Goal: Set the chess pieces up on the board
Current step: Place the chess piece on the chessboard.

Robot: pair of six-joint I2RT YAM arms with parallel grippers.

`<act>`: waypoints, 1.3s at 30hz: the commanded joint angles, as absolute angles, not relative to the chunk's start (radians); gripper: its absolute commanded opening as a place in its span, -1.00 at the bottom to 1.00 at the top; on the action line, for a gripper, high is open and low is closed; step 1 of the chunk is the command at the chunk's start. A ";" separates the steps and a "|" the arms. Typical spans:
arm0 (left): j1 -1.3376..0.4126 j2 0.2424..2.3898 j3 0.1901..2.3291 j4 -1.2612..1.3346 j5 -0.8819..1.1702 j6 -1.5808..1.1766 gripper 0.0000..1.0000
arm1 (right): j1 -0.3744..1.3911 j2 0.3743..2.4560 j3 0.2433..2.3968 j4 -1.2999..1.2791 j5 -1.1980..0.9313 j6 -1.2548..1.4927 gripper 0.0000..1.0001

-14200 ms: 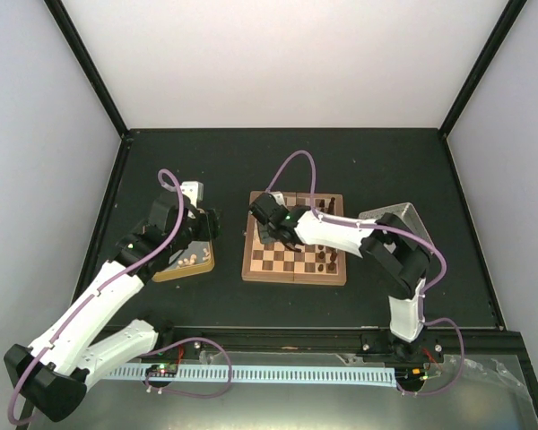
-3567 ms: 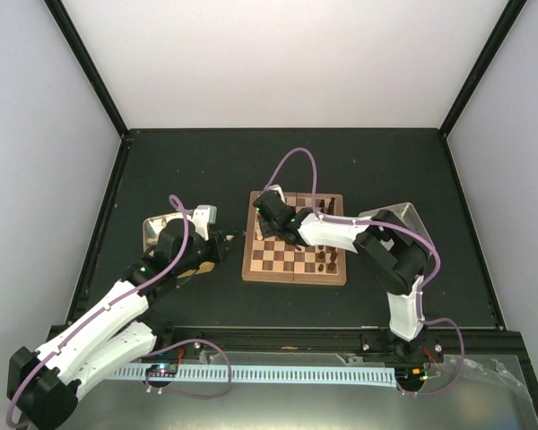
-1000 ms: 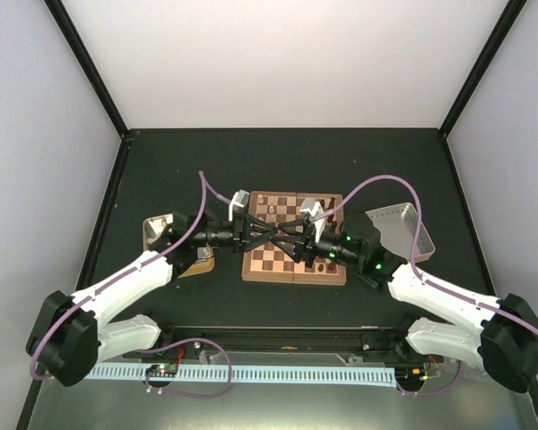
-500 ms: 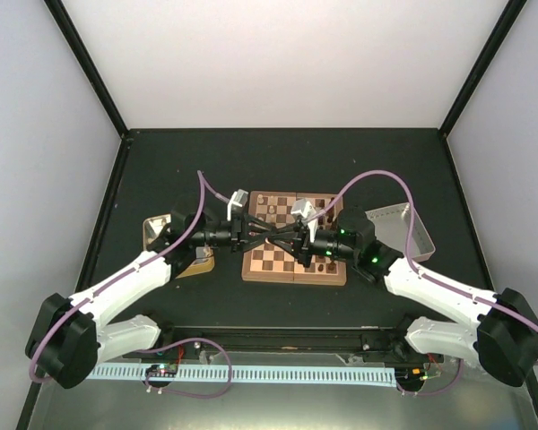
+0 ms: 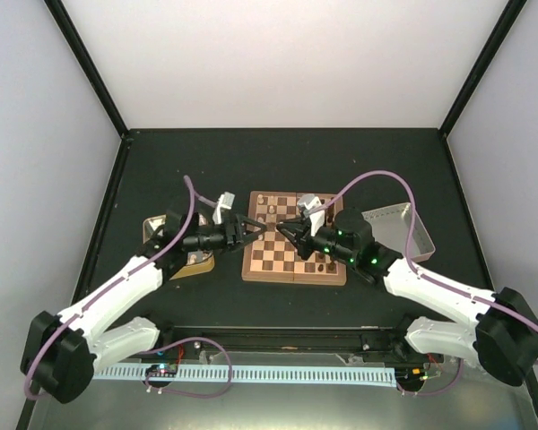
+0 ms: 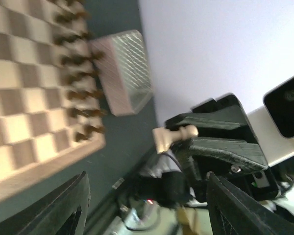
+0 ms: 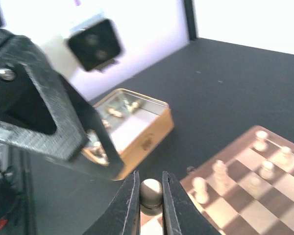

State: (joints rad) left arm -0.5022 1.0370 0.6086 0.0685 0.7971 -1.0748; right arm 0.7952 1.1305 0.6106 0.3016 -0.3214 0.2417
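Note:
The board (image 5: 287, 260) lies mid-table, with pale chessmen (image 5: 282, 206) along one side and dark chessmen (image 5: 326, 261) along the other. My right gripper (image 5: 283, 227) hovers over the board's left part and is shut on a pale pawn (image 7: 151, 192), which the left wrist view also shows (image 6: 174, 136). My left gripper (image 5: 249, 226) faces it over the board's left edge. Its fingers (image 6: 63, 205) are spread wide and empty. The board shows in the left wrist view (image 6: 19, 112) with a row of dark pieces (image 6: 81, 93), and in the right wrist view (image 7: 264, 196) with pale pieces (image 7: 219, 172).
A gold-tan tin (image 5: 193, 262) holding several chessmen sits left of the board, under my left arm; the right wrist view shows it too (image 7: 147, 132). A silver-grey tray (image 5: 399, 224) stands right of the board (image 6: 122, 68). Black frame rails bound the table.
Half a second ago the two grippers met fingertip to fingertip over the board's left edge. Now my left gripper has opened and drawn back left, and the pale pawn is in my right gripper.

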 commanded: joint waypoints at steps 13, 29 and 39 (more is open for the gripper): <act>-0.416 0.683 0.622 -0.424 0.070 -0.709 0.38 | 0.826 1.577 0.801 0.150 0.085 0.336 -0.88; -0.406 0.697 0.621 -0.446 0.084 -0.655 0.40 | 0.843 1.821 0.984 0.079 0.131 0.358 -0.79; -0.403 0.704 0.617 -0.446 0.087 -0.644 0.41 | 0.845 1.870 1.037 0.013 0.191 0.391 -0.84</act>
State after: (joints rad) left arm -0.4114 0.7021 0.6071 -0.4343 0.0963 -0.6643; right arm 0.8398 1.8542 1.0180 0.0425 0.1528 0.3740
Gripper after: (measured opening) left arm 0.701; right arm 0.097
